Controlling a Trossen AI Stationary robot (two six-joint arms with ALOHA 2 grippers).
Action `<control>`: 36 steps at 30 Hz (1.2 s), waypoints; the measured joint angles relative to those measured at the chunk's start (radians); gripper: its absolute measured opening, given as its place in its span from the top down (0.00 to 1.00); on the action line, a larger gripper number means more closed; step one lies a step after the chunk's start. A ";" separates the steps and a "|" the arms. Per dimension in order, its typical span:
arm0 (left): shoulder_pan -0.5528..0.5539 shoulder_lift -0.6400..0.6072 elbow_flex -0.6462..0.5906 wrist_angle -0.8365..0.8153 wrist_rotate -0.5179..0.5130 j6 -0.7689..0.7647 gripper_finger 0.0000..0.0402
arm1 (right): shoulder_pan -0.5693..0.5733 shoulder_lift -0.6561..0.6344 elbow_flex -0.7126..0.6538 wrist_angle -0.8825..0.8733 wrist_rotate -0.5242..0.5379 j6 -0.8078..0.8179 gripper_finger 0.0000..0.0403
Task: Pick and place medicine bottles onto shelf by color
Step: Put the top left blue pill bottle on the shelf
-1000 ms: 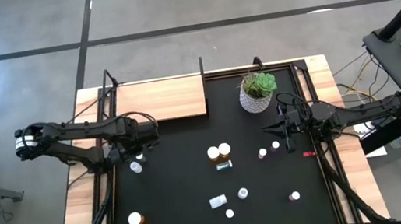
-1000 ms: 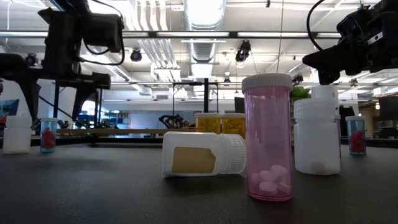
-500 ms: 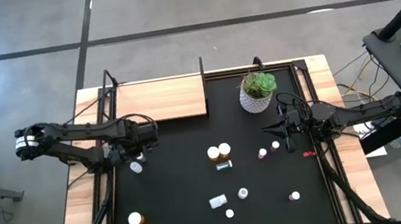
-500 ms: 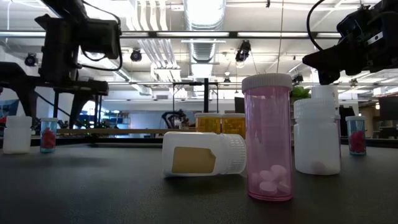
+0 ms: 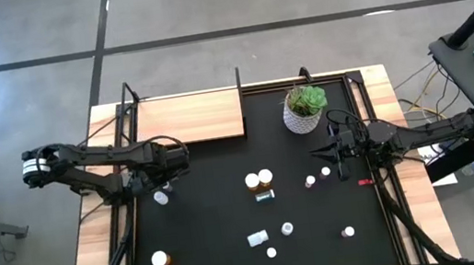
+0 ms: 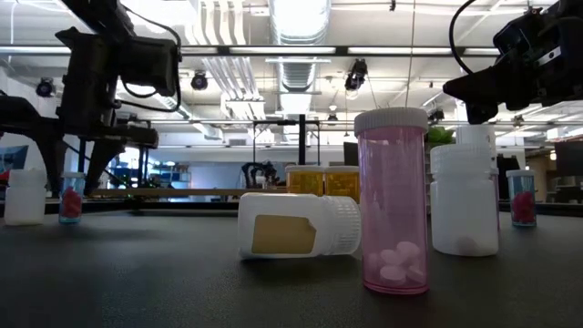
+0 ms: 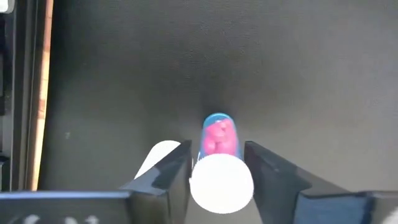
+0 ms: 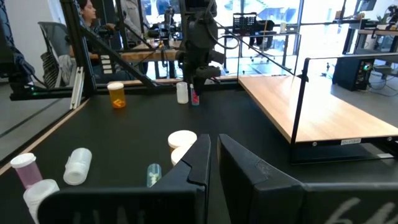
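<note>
Near the bench's left edge, my left gripper (image 7: pixel 216 163) fingers close around an upright, white-capped bottle (image 7: pixel 220 142) of pink pills.

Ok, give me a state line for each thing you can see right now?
left gripper: down at the mat, fingers around the blue-clear bottle, closing
blue-clear bottle: upright, capped, pink pills inside
white bottle: standing right beside it
right gripper: shut, empty, hovering
shelf: no bottles on it
pink bottle: upright, capped
white flat bottle: lying on its side
</note>
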 joint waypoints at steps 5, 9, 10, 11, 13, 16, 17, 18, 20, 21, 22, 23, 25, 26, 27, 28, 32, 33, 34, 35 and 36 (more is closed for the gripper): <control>0.000 0.006 0.000 0.009 0.000 0.000 0.77 | 0.000 0.000 0.000 0.000 0.000 0.000 0.94; 0.000 0.002 0.000 0.009 0.000 0.001 0.78 | 0.000 0.000 0.000 0.000 0.000 0.000 0.94; 0.000 0.002 0.001 0.008 0.000 0.001 0.78 | 0.000 0.000 0.000 0.000 0.000 0.000 0.94; 0.000 0.002 0.004 0.006 0.000 0.001 0.77 | 0.000 0.000 0.000 0.000 0.000 0.000 0.94; 0.000 0.001 0.019 0.003 0.000 0.001 0.76 | 0.000 0.000 0.000 0.000 0.000 0.000 0.94; 0.002 0.001 0.043 -0.007 -0.008 0.001 0.76 | 0.000 0.000 0.000 0.000 0.000 0.000 0.94; 0.001 0.000 0.052 -0.009 -0.021 0.001 0.76 | 0.000 0.000 0.000 0.000 0.000 0.000 0.94; 0.002 -0.001 0.062 -0.009 -0.034 0.002 0.76 | 0.000 0.000 0.000 0.000 0.000 0.000 0.94; 0.003 -0.001 0.080 -0.015 -0.068 0.009 0.76 | 0.000 0.000 0.000 0.000 0.000 0.000 0.94; 0.003 -0.001 0.093 -0.030 -0.089 0.010 0.76 | 0.000 0.000 0.000 0.000 0.000 0.000 0.94; 0.005 -0.003 0.107 -0.044 -0.109 0.010 0.76 | 0.000 0.000 0.000 0.000 0.000 0.000 0.94; 0.009 -0.003 0.121 -0.054 -0.128 0.010 0.76 | 0.000 0.000 0.000 0.000 0.000 0.000 0.94; 0.023 -0.003 0.152 -0.073 -0.166 0.011 0.76 | 0.000 0.000 0.000 0.000 0.000 0.000 0.94; 0.033 -0.003 0.169 -0.087 -0.183 0.011 0.76 | 0.000 0.000 0.000 0.000 0.000 0.000 0.94; 0.045 -0.004 0.187 -0.097 -0.198 0.011 0.76 | 0.000 0.000 0.000 0.000 0.000 0.000 0.94; 0.058 -0.004 0.204 -0.106 -0.213 0.011 0.76 | 0.000 0.000 0.000 0.000 0.000 0.000 0.94; 0.139 -0.004 0.254 -0.130 -0.243 0.114 0.76 | 0.000 0.000 0.000 0.000 0.000 0.000 0.94; 0.166 -0.004 0.267 -0.130 -0.245 0.150 0.76 | 0.000 0.000 0.000 0.000 0.000 0.000 0.94; 0.193 -0.004 0.278 -0.130 -0.245 0.179 0.76 | 0.000 0.000 0.000 0.000 0.000 0.000 0.94; 0.219 -0.004 0.287 -0.130 -0.245 0.206 0.76 | 0.000 0.000 0.000 0.000 0.000 0.000 0.94; 0.245 -0.002 0.294 -0.130 -0.245 0.229 0.76 | 0.000 0.000 0.000 0.000 0.000 0.000 0.94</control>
